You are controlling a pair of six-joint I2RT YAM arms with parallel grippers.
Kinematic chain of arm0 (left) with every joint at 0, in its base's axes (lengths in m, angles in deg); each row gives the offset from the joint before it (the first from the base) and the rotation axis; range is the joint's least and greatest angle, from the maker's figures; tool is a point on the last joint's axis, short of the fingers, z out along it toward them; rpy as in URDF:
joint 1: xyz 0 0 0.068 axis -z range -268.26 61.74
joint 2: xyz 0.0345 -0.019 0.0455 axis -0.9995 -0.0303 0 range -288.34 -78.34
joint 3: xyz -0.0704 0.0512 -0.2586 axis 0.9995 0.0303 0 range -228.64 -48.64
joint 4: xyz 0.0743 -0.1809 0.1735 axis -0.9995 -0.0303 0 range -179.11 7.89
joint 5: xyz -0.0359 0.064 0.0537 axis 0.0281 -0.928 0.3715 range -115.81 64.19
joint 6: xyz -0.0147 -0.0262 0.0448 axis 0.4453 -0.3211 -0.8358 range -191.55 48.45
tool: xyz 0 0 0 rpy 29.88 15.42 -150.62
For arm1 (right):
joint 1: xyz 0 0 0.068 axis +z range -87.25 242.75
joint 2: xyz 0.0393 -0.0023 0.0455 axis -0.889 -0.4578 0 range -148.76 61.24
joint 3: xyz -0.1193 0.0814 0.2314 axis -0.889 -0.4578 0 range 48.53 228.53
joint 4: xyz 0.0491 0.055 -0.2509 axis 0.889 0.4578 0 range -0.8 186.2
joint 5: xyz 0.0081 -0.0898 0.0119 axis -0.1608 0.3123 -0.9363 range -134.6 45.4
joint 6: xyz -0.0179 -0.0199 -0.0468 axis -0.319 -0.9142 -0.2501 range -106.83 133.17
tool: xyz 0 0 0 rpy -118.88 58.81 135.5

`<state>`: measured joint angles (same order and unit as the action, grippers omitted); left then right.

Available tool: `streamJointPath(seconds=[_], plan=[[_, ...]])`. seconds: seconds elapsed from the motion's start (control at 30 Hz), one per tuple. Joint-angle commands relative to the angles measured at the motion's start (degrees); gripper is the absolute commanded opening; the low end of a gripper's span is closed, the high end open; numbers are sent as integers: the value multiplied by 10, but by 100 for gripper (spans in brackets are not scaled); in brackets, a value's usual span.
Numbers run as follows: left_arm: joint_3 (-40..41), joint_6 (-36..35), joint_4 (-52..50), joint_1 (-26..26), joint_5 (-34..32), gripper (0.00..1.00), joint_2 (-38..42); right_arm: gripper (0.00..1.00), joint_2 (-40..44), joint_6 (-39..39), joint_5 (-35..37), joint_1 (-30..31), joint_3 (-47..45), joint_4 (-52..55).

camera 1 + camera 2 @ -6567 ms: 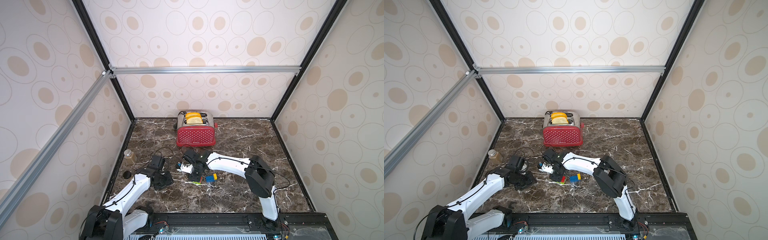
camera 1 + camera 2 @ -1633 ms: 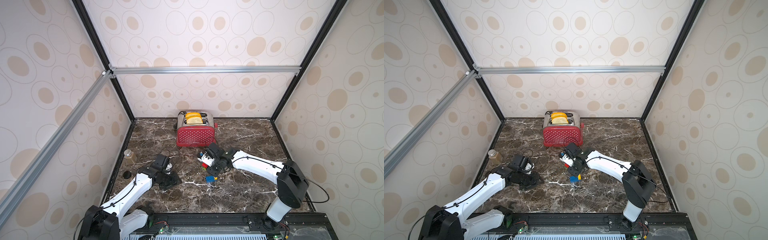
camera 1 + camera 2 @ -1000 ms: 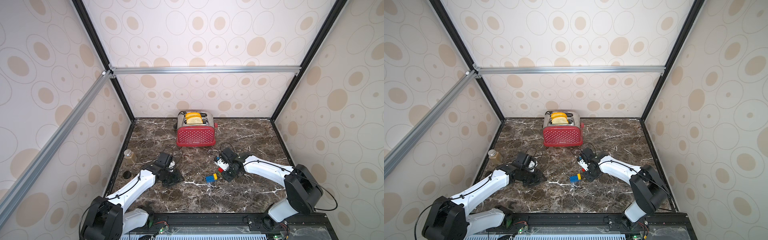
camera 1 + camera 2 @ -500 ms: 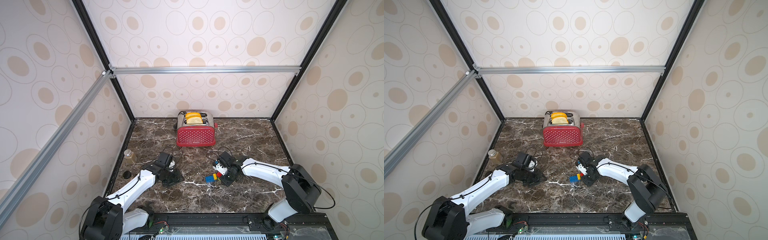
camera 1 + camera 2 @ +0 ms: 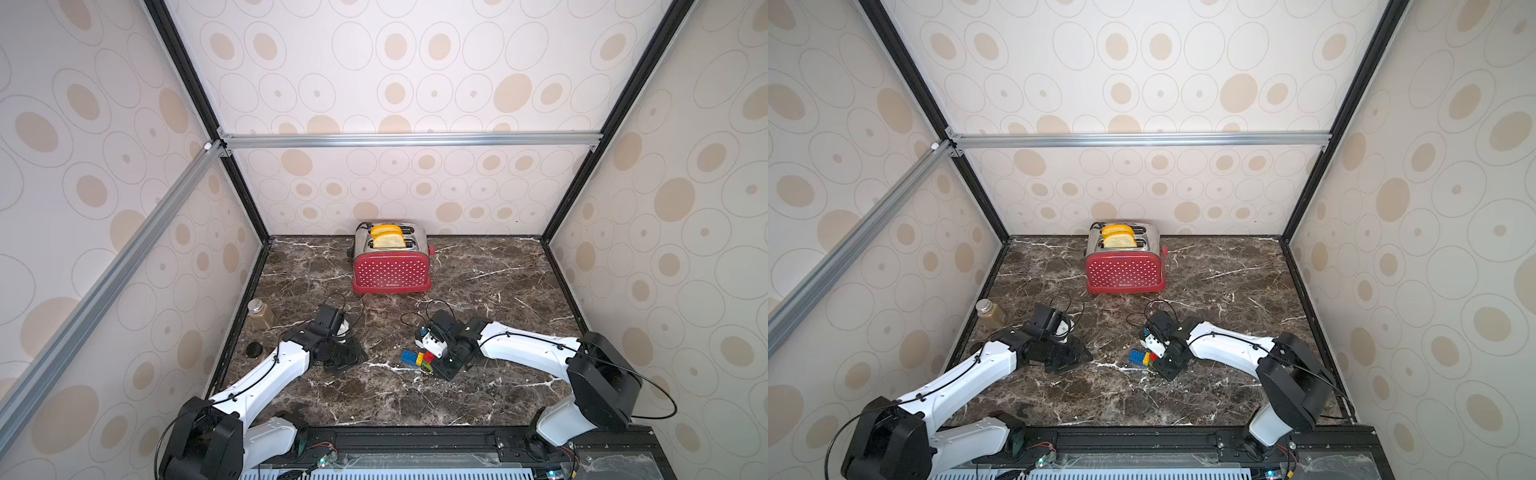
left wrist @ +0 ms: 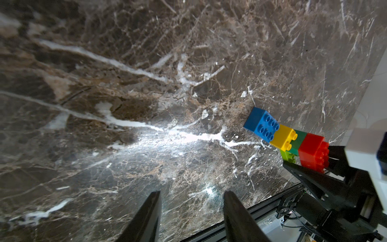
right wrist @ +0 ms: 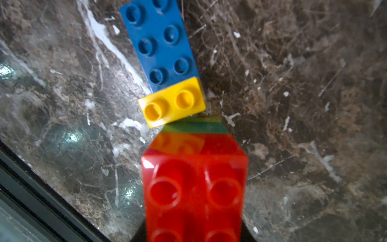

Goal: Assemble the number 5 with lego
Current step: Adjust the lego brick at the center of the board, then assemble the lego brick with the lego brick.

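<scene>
Your dark marble counter (image 5: 478,266) fills the booth floor, and the red polka-dot toaster (image 5: 391,270) stands at its back, in the middle, with two slices of toast (image 5: 388,237) up in the slots. Both white arms reach in from the front rail. Your left arm (image 5: 266,374) lies low on its own side, and the left fingers (image 6: 146,218) stand apart with only bare counter between them, holding nothing. Your right arm (image 5: 523,353) stretches toward the middle of the counter, and the right fingers (image 6: 310,176) are closed on the red brick (image 7: 194,188). A small jar (image 5: 259,313) stands at the left edge of the counter, with a round black cap (image 5: 254,350) just in front of it. In both top views the lego sits in front of the toaster and well apart from it, between the two arms and right at the right one. The wide red brick is joined to the dark green brick (image 7: 196,127), and the lime green brick (image 6: 288,156) shows on the far side of them. The wide blue brick (image 7: 161,44) lies on the counter with the small yellow brick (image 7: 173,102) fixed to its end. The yellow brick's edge meets the dark green one, but you cannot tell whether the two are pressed together or only touching.
</scene>
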<state>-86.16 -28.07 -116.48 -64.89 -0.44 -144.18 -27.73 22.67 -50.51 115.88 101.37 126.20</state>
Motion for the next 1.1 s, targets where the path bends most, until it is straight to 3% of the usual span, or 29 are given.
streamJointPath(seconds=[0.0, 0.47, 1.07], plan=[[1, -6, -12, 3, -10, 51, 13, 35, 1, 3, 4, 2, 14, 15], [-3, -13, -14, 3, -16, 51, 16, 35, 49, -78, 7, 3, 63, 48], [-17, -35, -53, 3, -37, 51, 34, 34, -40, -140, -49, 2, 126, 9]])
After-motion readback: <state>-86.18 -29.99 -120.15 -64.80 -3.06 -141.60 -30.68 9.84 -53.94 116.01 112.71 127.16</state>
